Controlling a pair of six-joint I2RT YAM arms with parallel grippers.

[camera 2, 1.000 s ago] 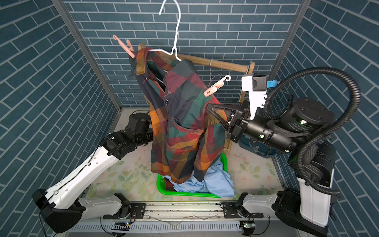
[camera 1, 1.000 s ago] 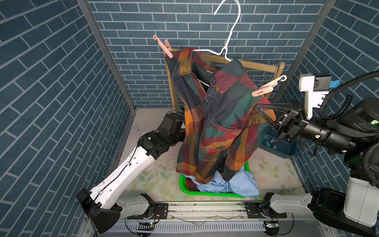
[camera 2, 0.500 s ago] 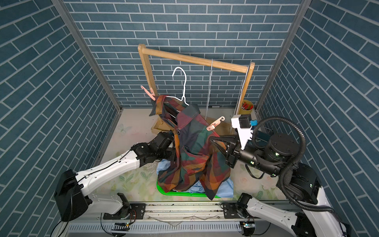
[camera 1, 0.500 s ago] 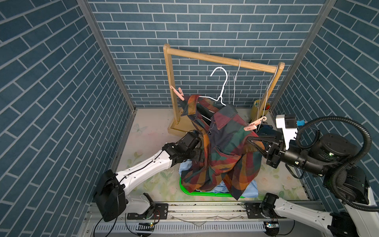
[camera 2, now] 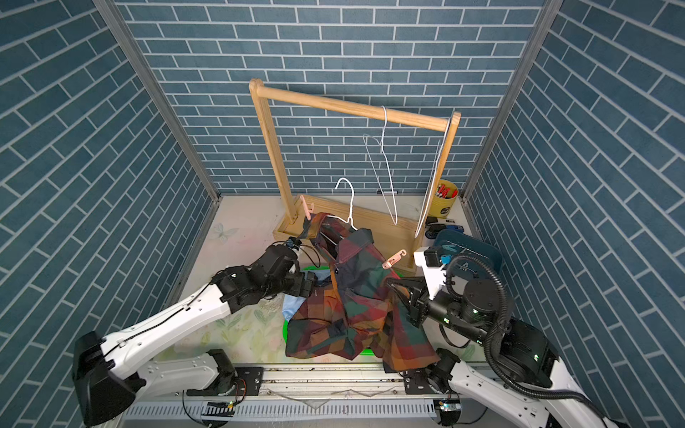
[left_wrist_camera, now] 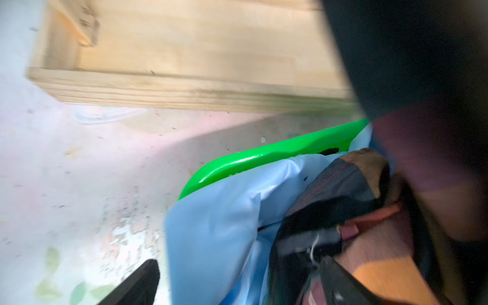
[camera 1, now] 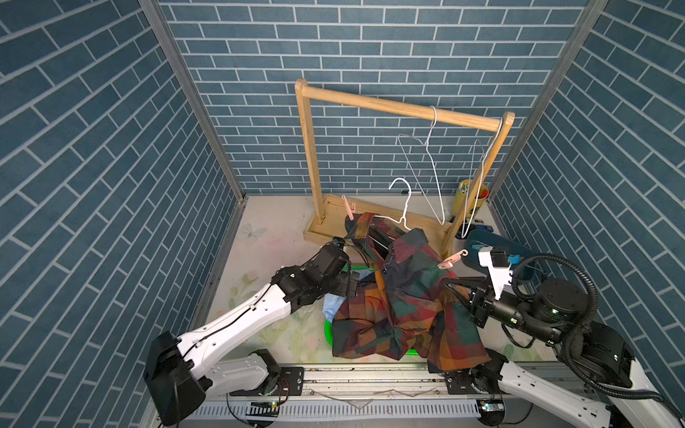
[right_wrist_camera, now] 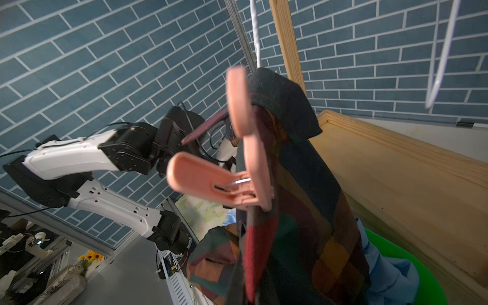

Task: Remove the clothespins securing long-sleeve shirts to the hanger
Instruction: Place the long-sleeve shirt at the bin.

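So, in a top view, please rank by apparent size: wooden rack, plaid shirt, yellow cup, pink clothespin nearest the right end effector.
1. wooden rack
2. plaid shirt
3. yellow cup
4. pink clothespin

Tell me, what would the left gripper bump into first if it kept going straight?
Probably the light blue shirt, bunched right ahead of the open left gripper. The plaid shirt hangs just beside it, so depth makes this uncertain.

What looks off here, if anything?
The plaid shirt is off the wooden rail. Its white hanger sits tilted in mid-air, hook on nothing, and the cloth slumps over the green basket. Both pink clothespins are still clipped at the shoulders.
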